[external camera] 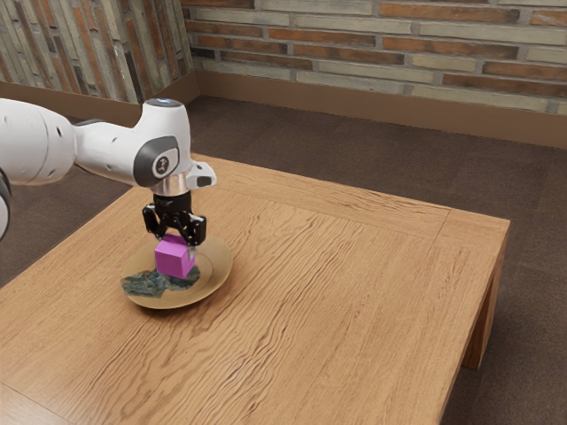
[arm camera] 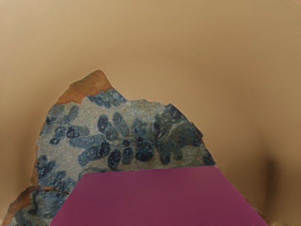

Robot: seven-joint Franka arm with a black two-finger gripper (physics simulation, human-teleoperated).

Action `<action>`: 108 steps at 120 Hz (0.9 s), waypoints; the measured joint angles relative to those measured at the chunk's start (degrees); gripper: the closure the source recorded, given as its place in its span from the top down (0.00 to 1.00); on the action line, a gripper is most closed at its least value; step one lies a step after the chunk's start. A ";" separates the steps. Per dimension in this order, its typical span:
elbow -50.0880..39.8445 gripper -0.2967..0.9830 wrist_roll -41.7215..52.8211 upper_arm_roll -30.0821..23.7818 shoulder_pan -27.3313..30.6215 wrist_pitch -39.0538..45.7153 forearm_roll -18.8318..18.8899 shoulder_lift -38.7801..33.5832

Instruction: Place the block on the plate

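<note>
magenta block (external camera: pixel 172 259), above round tan plate (external camera: pixel 218 267)

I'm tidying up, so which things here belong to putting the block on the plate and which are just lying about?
For the job:
magenta block
plate
gripper

Just there:
table
blue patterned patch, loose or printed, I can't tell

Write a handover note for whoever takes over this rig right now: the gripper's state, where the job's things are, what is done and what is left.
Gripper: the black two-finger gripper has its fingers shut on the magenta cube-shaped block.
Things: the block is at the round tan plate, above its blue-grey patterned patch; the plate sits on the brown wooden table.
Done: block grasped and over the plate.
Left: I can't tell whether the block touches the plate, so probably ease it down if needed, then open the fingers and back away.
</note>
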 joint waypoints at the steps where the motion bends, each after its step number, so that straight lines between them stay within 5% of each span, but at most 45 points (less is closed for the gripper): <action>1: 0.00 0.50 0.00 -0.09 0.14 -0.04 0.07 0.01; 44: 0.16 0.50 -0.02 -2.68 3.34 -0.77 0.79 0.62; 108: 0.50 0.74 1.23 -3.38 3.83 -2.18 0.06 -0.56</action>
